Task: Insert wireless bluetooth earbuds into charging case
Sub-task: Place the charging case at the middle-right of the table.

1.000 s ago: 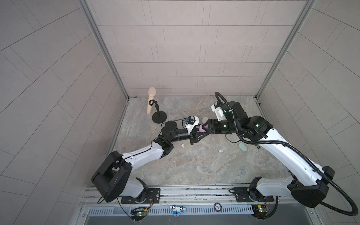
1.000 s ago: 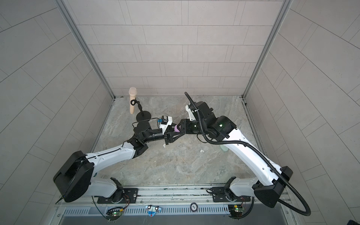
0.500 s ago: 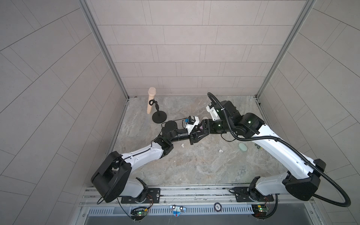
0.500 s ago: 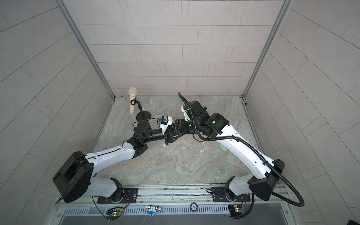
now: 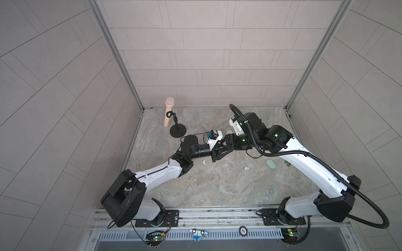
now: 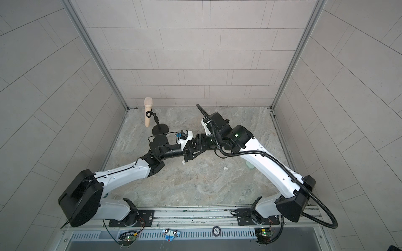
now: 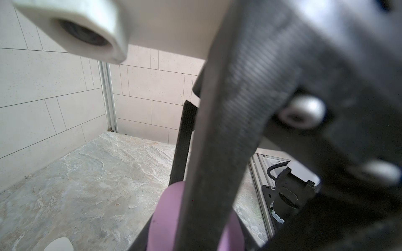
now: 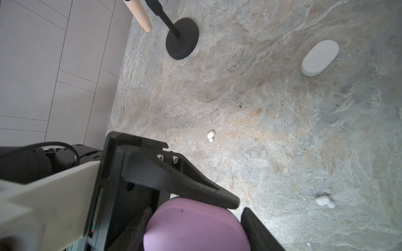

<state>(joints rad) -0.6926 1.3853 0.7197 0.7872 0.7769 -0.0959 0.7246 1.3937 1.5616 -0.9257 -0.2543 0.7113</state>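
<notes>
Right wrist view: the left gripper [image 8: 193,214] is clamping the lilac pebble-shaped plastic case [image 8: 195,232]; tiny white earbuds [image 8: 210,136] are lying beyond its fingertips. In both top views, the right gripper [image 5: 222,147] is closing in, grip unclear, likely to open it.

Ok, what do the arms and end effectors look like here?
The left arm and right arm have white links, black joints and bases. The left end effector and right end effector are black, with wedge-shaped ribbed fingers and white camera mounts. A black corrugated conduit runs along the right arm; green lights dot it.
</notes>
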